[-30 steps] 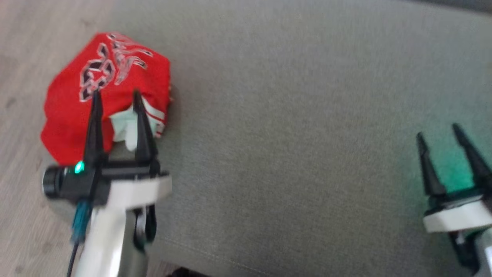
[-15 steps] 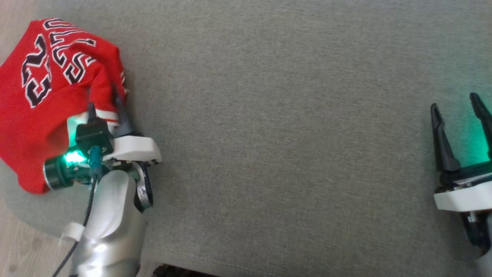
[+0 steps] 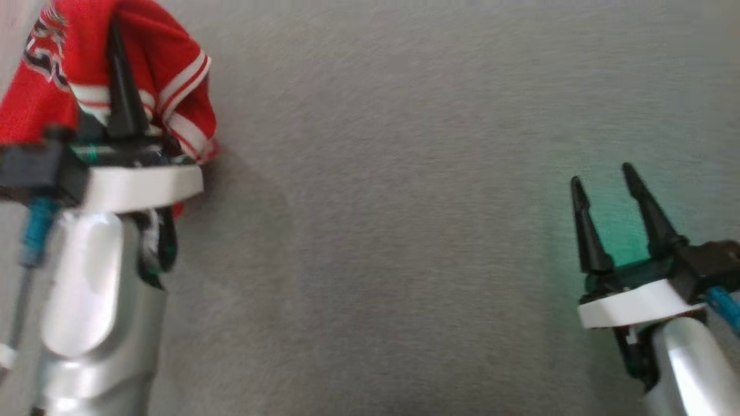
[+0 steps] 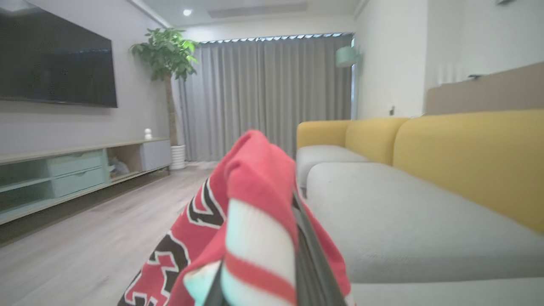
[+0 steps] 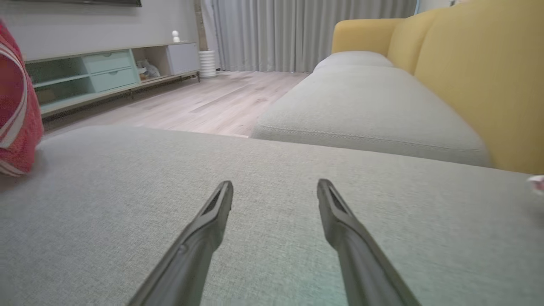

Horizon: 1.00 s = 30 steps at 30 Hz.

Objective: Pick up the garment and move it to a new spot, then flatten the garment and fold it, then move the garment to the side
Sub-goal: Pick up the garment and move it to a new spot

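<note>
- The garment, a red jersey with white stripes and black-and-white lettering, sits bunched at the left edge of the grey cushion. It is near the corner where the cushion meets the wooden floor.
- The left gripper is pinched tight on a striped fold of the garment. Its two fingers read as a single dark spike, and in the left wrist view the cloth drapes up and over them.
- That grip looks chosen for the first step. A hemmed edge gives a firm bite and should let the rest hang free when the garment is carried to a new spot.
- In the right wrist view the lower part of the garment seems to touch the cushion. I cannot tell whether any of it has cleared the surface.
- The right gripper waits well apart, above the right side of the cushion. Its fingers are spread wide and empty, probably kept out of the way until flattening needs two arms.
- A second ago the left fingers stood wide around a pale fold. Half a second ago they were sinking into the cloth, and now they are clamped.
- The head camera has shifted too, so the garment's higher place in that view is not proof that it moved.
- The right gripper is as wide as before.
</note>
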### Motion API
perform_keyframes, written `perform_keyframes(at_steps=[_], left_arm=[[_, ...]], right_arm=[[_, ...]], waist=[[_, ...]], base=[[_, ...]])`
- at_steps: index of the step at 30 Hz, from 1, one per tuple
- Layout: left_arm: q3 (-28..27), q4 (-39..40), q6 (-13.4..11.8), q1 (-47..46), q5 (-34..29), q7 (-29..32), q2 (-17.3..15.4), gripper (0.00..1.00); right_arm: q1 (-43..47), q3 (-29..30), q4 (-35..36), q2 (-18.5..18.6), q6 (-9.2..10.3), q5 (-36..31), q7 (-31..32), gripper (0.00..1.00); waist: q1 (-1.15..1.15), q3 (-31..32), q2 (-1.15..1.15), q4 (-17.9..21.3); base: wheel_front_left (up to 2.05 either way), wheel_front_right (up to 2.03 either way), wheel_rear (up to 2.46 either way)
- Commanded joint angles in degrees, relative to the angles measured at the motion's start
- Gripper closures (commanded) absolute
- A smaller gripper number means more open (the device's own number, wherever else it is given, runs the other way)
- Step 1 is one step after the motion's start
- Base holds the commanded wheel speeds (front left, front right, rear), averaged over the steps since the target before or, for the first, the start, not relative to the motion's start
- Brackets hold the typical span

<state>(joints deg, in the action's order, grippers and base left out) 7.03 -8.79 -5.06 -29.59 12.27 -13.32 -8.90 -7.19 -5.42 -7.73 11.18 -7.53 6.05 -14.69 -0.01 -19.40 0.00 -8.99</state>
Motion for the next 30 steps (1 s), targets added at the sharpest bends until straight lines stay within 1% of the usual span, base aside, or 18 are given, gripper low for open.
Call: perform_keyframes(at_steps=[1,3,5,8,10,13,16,19,23,26,27,28,29,30], left_arm=[[-2.14,4.31,1.39,-4.09,1.24,1.83,-2.86,1.0],[-1.81,7.33,3.2,-6.29,2.73,5.15,-3.73,1.0],[-1.57,10.08,4.75,-8.86,4.89,8.45,-3.87,1.0],[-0.83,12.95,7.45,-13.0,10.38,13.53,-2.43,1.0],[-0.2,14.01,8.46,-15.95,13.58,16.64,-1.41,1.0],[1.22,14.03,9.22,-20.16,16.14,20.18,-0.37,1.0],[3.12,11.93,9.75,-23.1,16.68,22.28,0.19,1.0],[4.37,7.89,9.91,-23.28,16.46,22.42,0.55,1.0],[4.38,0.49,9.55,-19.35,15.89,20.51,-0.08,1.0],[2.99,-5.75,10.18,-14.8,17.87,17.92,-0.66,1.0],[2.37,-8.02,10.43,-13.3,18.72,17.14,-1.0,0.93],[1.83,-10.13,10.65,-12.0,19.03,15.98,-1.65,0.52],[1.2,-12.03,10.76,-10.87,19.07,14.39,-2.35,0.0],[0.28,-13.87,10.48,-9.7,19.0,12.5,-2.87,0.0]], right_arm=[[-0.47,-1.52,0.97,-0.72,0.04,0.58,-0.3,0.0],[-0.6,-1.49,0.63,-2.01,0.04,0.83,-0.3,0.0],[-0.64,-1.63,0.47,-3.11,0.04,0.88,-0.3,0.0],[-0.49,-2.14,0.35,-4.17,0.04,0.55,-0.3,0.0],[-0.34,-2.27,0.53,-4.83,0.04,0.55,-0.3,0.0],[-0.24,-2.46,1.05,-5.57,0.04,0.52,-0.3,0.0],[-0.6,-2.56,1.97,-6.29,0.04,0.61,-0.3,0.0],[-1.33,-3.09,2.71,-6.86,0.04,0.83,-0.3,0.0],[-2.11,-3.56,3.35,-7.51,0.04,1.23,-0.3,0.0],[-2.43,-4.42,3.12,-7.82,0.04,1.77,-0.3,0.0],[-2.53,-4.6,3.0,-7.88,0.04,1.91,-0.3,0.0],[-2.64,-4.72,2.86,-7.93,0.04,2.02,-0.3,0.0],[-2.79,-4.77,2.75,-7.97,0.04,2.1,-0.3,0.0],[-2.9,-4.73,2.66,-8.0,0.04,2.16,-0.3,0.0]], waist=[[0.01,5.76,0.0,6.85],[0.01,7.14,0.0,9.74],[0.01,8.19,0.0,12.67],[0.01,9.12,0.0,16.78],[0.01,9.33,0.0,19.11],[0.01,9.12,0.0,22.07],[0.01,8.1,0.0,24.29],[0.01,6.85,0.0,25.91],[0.01,4.96,0.0,27.43],[0.01,3.54,0.0,28.2],[0.01,3.14,0.0,28.28],[0.01,2.78,0.0,28.28],[0.01,2.46,0.0,28.24],[0.01,2.3,0.0,28.11]], base=[[0.0,0.0,0.0],[0.0,0.0,0.0],[0.0,0.0,0.0],[0.0,0.0,0.0],[0.0,0.0,0.0],[0.0,0.0,0.0],[0.0,0.0,0.0],[0.0,0.0,0.0],[0.0,0.0,0.0],[0.0,0.0,0.0],[0.0,0.0,0.0],[0.0,0.0,0.0],[0.0,0.0,0.0],[0.0,0.0,0.0]])
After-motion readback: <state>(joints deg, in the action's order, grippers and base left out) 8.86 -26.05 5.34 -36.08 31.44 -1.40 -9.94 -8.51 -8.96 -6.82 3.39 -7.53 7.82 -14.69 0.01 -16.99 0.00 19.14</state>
